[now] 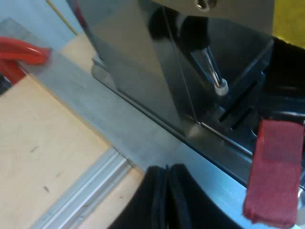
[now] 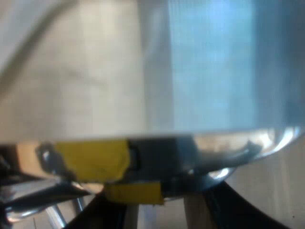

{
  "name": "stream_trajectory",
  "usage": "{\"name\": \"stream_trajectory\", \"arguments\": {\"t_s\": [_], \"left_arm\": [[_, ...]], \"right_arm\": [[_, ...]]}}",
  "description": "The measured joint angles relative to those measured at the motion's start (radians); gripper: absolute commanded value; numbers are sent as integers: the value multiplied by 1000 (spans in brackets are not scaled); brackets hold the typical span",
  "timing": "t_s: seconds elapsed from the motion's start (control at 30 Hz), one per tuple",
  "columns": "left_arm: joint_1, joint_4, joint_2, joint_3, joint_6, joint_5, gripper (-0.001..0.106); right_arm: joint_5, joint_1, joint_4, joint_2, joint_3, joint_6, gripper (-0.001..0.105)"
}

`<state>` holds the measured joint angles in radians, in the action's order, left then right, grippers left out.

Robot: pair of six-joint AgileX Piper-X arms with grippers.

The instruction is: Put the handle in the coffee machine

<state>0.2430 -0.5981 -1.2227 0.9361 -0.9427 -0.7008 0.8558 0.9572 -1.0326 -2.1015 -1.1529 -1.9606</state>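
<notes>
1. Left wrist view: I count one espresso machine [image 1: 143, 62], its shiny dark body standing on a flat strip of metal at the edge of the wooden table [image 1: 38, 143].
2. One steam wand [image 1: 212, 71] hangs in the machine's front recess, slanted, with a single pale tip.
3. One red end [image 1: 275, 174] of the holder's handle shows at the machine's front, near the wand and over the slotted tray. Part of the black handle shows just above it, but the metal holder is out of sight, so I cannot tell whether it is locked in.
4. My left gripper [image 1: 167, 174] hovers over the metal strip just before the machine. Its two black fingers [image 1: 152, 200] are pressed together with nothing between them, and they are apart from the red end.
5. One ribbed metal rail [image 1: 86, 191] runs across the table near my fingers. One red clamp [image 1: 21, 51] sits well apart from me, by the far end of the strip.
6. Right wrist view: one broad, pale metal surface [image 2: 190, 71] stands very close, ending in one curved chrome rim [image 2: 257, 145]. I cannot tell which thing it belongs to.
7. Two yellow patches show under that rim, a large one [image 2: 93, 160] and a smaller one [image 2: 133, 193] just beneath it.
8. My right gripper [image 2: 162, 202] has its two dark fingers [image 2: 243, 207] spread wide. A strip of bare wood shows between them and nothing is pinched.
</notes>
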Motion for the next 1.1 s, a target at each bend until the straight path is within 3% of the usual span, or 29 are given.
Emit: {"name": "stream_trajectory", "arguments": {"t_s": [0.13, 0.37, 0.77, 0.93, 1.1], "left_arm": [[-46, 0, -29, 0, 0, 44, 1], [-56, -64, -38, 0, 0, 51, 1], [-59, -254, -39, 46, 22, -71, 1], [-93, -346, -39, 46, 93, -62, 1], [-162, -374, -39, 46, 105, -23, 1]], "right_arm": [[0, 0, 0, 0, 0, 0, 26], [0, 0, 0, 0, 0, 0, 26], [0, 0, -2, 0, 0, 0, 26], [0, 0, -2, 0, 0, -3, 26], [8, 0, -2, 0, 0, -7, 26]]}}
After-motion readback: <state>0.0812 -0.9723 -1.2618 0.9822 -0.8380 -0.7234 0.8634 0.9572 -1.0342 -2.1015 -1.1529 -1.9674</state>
